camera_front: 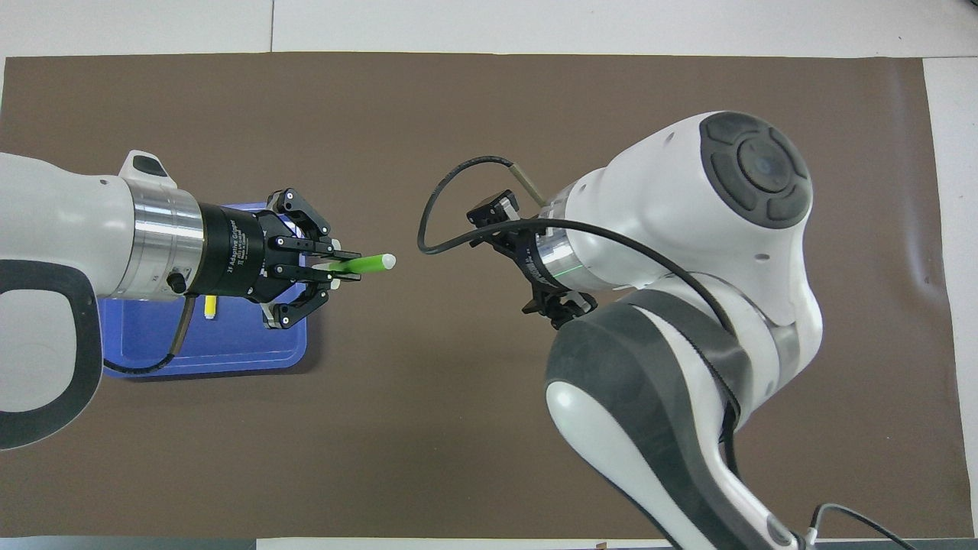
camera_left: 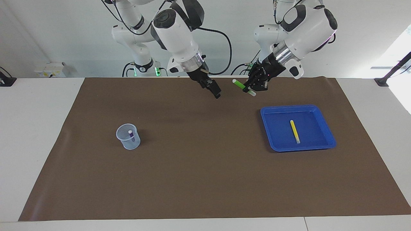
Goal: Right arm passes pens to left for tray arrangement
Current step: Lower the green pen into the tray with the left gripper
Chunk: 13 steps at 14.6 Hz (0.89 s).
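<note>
Facing view
- The left gripper [camera_left: 250, 89] hangs in the air over the brown mat [camera_left: 205, 179], above the mat's strip nearest the robots and on the robots' side of the blue tray [camera_left: 327, 133].
- Its fingertips are pinched together on the green pen [camera_left: 240, 85], which slants through the grip; one pale end sticks out toward the right arm, the other pokes out below the fingers.
- The right gripper [camera_left: 215, 92] is also raised over the mat, near the green pen but clear of it, with a visible gap between them; it holds nothing.
- The yellow pen [camera_left: 294, 131] lies flat in the middle of the tray, its pale end pointing away from the robots.
- The purple pen [camera_left: 131, 135] stands in the pale blue plastic cup [camera_left: 127, 141], toward the right arm's end of the table, white end up.

Overhead view
- The left gripper [camera_front: 348, 265] comes in across the tray [camera_front: 229, 359], fingertips meeting on the green pen [camera_front: 365, 263] while its outer links splay to either side.
- The pen lies roughly level, its whitish tip aimed at the right gripper [camera_front: 527, 263].
- The right gripper's jaws stand wide apart and empty, well clear of the pen's tip.
- Only a small bit of the yellow pen [camera_front: 208, 305] peeks out beneath the left gripper, inside the tray.
- The right arm's bulk covers the mat [camera_front: 489, 114] at its own end; the cup is hidden.
</note>
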Available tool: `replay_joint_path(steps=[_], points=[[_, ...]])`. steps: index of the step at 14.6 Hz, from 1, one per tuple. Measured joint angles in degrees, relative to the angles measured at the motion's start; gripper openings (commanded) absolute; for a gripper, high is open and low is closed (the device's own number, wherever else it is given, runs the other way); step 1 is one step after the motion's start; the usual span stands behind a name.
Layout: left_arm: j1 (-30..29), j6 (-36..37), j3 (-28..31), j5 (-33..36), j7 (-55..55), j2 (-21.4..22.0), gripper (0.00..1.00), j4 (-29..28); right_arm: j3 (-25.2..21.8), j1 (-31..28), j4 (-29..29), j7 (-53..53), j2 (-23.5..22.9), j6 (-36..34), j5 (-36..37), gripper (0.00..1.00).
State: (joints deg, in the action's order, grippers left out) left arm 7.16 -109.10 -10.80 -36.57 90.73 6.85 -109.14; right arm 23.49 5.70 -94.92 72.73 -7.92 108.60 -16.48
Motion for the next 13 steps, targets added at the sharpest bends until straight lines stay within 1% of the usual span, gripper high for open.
replay_joint_path(steps=[2, 5, 8, 10, 12, 13], points=[[-1.6, 0.25, 0.15, 0.04, -7.69, 0.04, 0.0, -0.53, -3.48, -0.11, -0.37, -7.88, 0.63, -3.65, 3.28, 1.0], [-5.35, 2.1, 0.32, 1.16, -22.13, 0.45, 0.0, -1.93, -8.65, -0.1, -3.39, -21.73, 1.79, -5.06, 8.3, 1.0], [-9.55, 4.91, 0.48, 6.87, -38.26, 0.72, 0.0, -3.12, -14.44, -0.24, -7.22, -35.85, 2.85, -5.06, 14.97, 1.0], [-12.16, 5.19, 0.57, 9.8, -49.34, 0.74, 0.0, -4.75, -15.87, -0.67, -8.66, -41.05, 2.85, -4.68, 20.57, 0.99], [-14.95, 5.14, 0.65, 13.95, -60.74, 0.56, 0.0, -6.64, -15.91, -0.76, -9.63, -43.46, 2.25, -2.99, 24.08, 0.98], [-16.39, 5.03, 0.69, 16.4, -66.46, 0.06, 0.0, -7.45, -16.01, -0.76, -9.96, -44.36, 1.63, -1.6, 25.36, 0.96]])
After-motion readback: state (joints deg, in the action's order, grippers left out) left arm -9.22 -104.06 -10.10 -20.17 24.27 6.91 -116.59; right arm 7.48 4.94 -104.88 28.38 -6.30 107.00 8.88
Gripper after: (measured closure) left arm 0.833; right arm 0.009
